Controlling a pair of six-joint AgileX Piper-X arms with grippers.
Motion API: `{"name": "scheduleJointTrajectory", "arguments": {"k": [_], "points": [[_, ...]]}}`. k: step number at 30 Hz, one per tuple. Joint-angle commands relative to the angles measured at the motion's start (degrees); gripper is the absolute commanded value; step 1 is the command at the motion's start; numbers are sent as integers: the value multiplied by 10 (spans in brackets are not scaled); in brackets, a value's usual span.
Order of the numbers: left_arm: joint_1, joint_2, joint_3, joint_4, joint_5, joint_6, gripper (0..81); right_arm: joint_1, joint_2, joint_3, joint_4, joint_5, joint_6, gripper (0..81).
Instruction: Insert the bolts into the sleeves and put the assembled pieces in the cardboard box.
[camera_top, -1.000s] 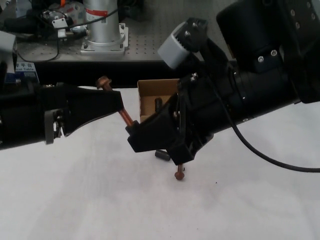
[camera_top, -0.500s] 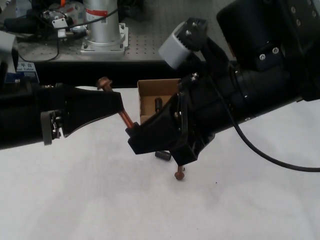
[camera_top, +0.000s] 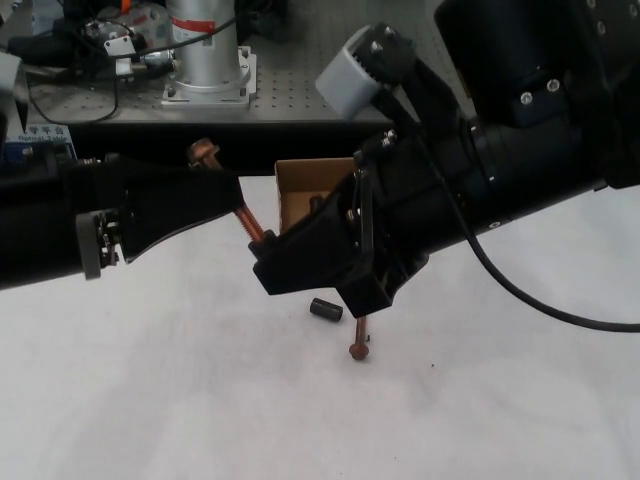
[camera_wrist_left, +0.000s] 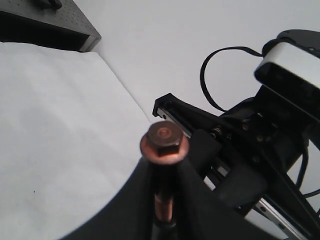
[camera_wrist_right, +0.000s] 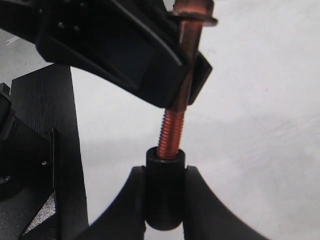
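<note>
- The left gripper (camera_wrist_left: 164, 189) is clamped on the bolt (camera_wrist_left: 164, 146), gripping the plain shank just under the hex head.
- The right gripper (camera_wrist_right: 165, 172) is closed around the sleeve (camera_wrist_right: 165, 195) at mid-body, with its mouth facing the bolt.
- Both parts are held in the air in front of the box (camera_top: 300, 180). The thread tip sits at the sleeve's mouth; how far in it is I cannot tell.
- The bolt looks like stiff, smooth metal and fairly dense. It is best held on the shank so the thread stays free.
- The sleeve looks rigid, light and slick. A grip on its side walls suits it, but it could twist if the bolt enters off-axis.
- A spare sleeve (camera_top: 326, 309) and spare bolt (camera_top: 359, 338) lie on the bench (camera_top: 200, 400), near each other. Being round, they would likely roll if nudged.
</note>
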Motion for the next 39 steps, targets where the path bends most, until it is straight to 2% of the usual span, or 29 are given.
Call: {"name": "scheduleJointTrajectory", "arguments": {"k": [1, 9, 25, 28, 30, 32, 34, 35, 39], "points": [[-2, 2, 2, 14, -5, 15, 6, 1, -8, -21, -31, -33, -2, 29], [-10, 2, 2, 14, -5, 15, 6, 1, -8, -21, -65, -33, 38, 29], [-10, 2, 2, 12, -6, 28, 1, 1, -8, -21, -74, -33, 41, 29], [-10, 2, 2, 6, -6, 28, 87, 1, -8, -21, -60, -33, 41, 29], [-10, 2, 2, 5, -6, 28, 193, 1, -8, -21, -53, -33, 40, 29], [-10, 2, 2, 5, -8, 23, 335, 1, -8, -21, -52, -33, 38, 29], [-10, 2, 2, 5, -8, 20, 432, 1, -8, -21, -52, -33, 35, 29], [-10, 2, 2, 5, -9, 12, 456, 1, -8, -21, -52, -33, 35, 29], [-10, 2, 2, 5, -11, 6, 452, 1, -8, -21, -52, -33, 35, 29]]}}
